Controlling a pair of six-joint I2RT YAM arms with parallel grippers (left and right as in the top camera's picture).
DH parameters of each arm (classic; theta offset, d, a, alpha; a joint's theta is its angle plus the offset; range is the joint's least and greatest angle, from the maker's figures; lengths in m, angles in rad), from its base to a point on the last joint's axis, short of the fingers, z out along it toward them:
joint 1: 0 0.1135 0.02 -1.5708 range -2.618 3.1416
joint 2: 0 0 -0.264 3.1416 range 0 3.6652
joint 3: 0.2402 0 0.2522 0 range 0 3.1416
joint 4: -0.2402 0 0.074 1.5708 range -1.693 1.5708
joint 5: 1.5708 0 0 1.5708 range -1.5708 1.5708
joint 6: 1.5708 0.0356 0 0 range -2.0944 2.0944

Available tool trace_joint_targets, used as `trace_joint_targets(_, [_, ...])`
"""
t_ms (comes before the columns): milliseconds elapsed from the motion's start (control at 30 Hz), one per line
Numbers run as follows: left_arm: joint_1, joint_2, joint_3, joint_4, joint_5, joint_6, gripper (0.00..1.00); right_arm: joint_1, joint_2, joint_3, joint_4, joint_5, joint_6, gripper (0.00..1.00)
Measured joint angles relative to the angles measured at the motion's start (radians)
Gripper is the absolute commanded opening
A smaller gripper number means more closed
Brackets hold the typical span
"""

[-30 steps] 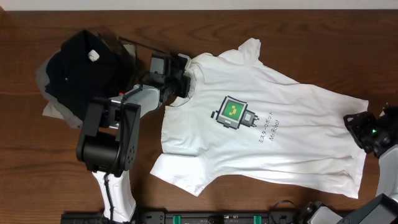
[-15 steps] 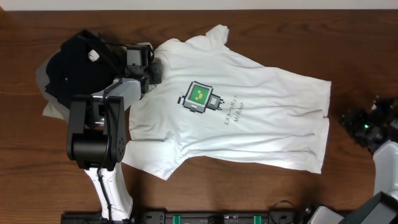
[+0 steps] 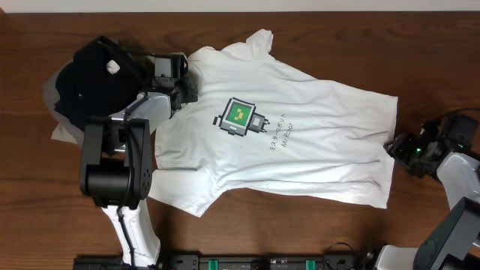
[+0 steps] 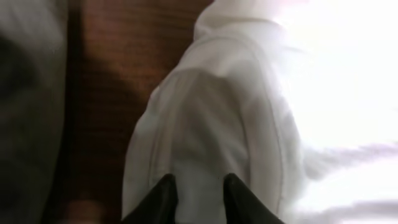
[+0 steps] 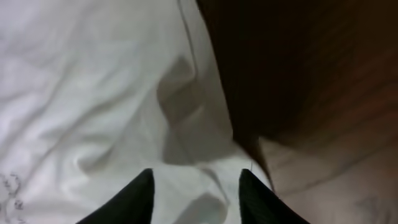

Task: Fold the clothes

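So the white T-shirt (image 3: pixel 300 150) is lying spread out, print up, across the middle of the table (image 3: pixel 375 45), collar toward the left edge and hem toward the right edge. The left gripper (image 3: pixel 187 84) sits at the collar with its jaws cracked a little apart, cloth showing in the gap and nothing pinched. The right gripper (image 3: pixel 401 148) is at the hem, parted wider and not gripping either. Near the far left corner, a black folded garment (image 3: pixel 94 82) sits on a grey one (image 3: pixel 54 97).
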Motion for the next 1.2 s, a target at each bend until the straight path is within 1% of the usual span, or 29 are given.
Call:
trace_joint_targets(33, [0.000, -0.011, -0.001, -0.008, 0.002, 0.000, 0.31, 0.000, 0.000, 0.000, 0.022, 0.002, -0.001, 0.16])
trace_joint_targets(67, [0.000, -0.033, -0.001, -0.023, 0.006, 0.000, 0.31, 0.000, 0.000, -0.002, 0.065, 0.005, -0.002, 0.05])
trace_joint_targets(100, [0.000, -0.053, -0.001, -0.040, 0.008, 0.000, 0.31, 0.000, 0.001, -0.003, 0.104, 0.009, 0.005, 0.01])
trace_joint_targets(167, [-0.002, -0.106, -0.001, -0.069, 0.018, 0.000, 0.32, 0.000, 0.002, -0.003, 0.199, 0.015, 0.027, 0.01])
trace_joint_targets(267, [-0.006, -0.191, -0.001, -0.131, 0.046, 0.000, 0.32, 0.000, 0.010, -0.002, 0.289, 0.019, 0.072, 0.01])
trace_joint_targets(333, [-0.016, -0.243, -0.001, -0.180, 0.061, 0.000, 0.32, 0.004, 0.040, -0.002, 0.373, 0.020, 0.115, 0.01])
trace_joint_targets(533, [-0.064, -0.343, -0.001, -0.299, 0.075, 0.000, 0.32, 0.073, 0.209, -0.002, 0.589, 0.021, 0.236, 0.02])
trace_joint_targets(600, [-0.087, -0.378, -0.001, -0.343, 0.079, 0.001, 0.32, 0.095, 0.274, -0.002, 0.641, 0.023, 0.284, 0.01])
trace_joint_targets(700, [-0.119, -0.418, -0.001, -0.378, 0.083, 0.001, 0.32, 0.109, 0.340, 0.002, 0.674, 0.017, 0.348, 0.02])
trace_joint_targets(800, [-0.148, -0.446, -0.001, -0.407, 0.087, 0.001, 0.32, 0.120, 0.376, 0.049, 0.669, 0.027, 0.414, 0.01])
trace_joint_targets(900, [-0.175, -0.455, -0.001, -0.426, 0.086, 0.001, 0.32, 0.132, 0.413, 0.121, 0.613, 0.053, 0.472, 0.01])
trace_joint_targets(1000, [-0.199, -0.455, -0.001, -0.434, 0.086, 0.001, 0.33, 0.150, 0.465, 0.253, 0.480, 0.097, 0.515, 0.02])
trace_joint_targets(1200, [-0.227, -0.455, -0.001, -0.435, 0.087, 0.001, 0.32, 0.166, 0.608, 0.546, 0.276, 0.174, 0.516, 0.02])
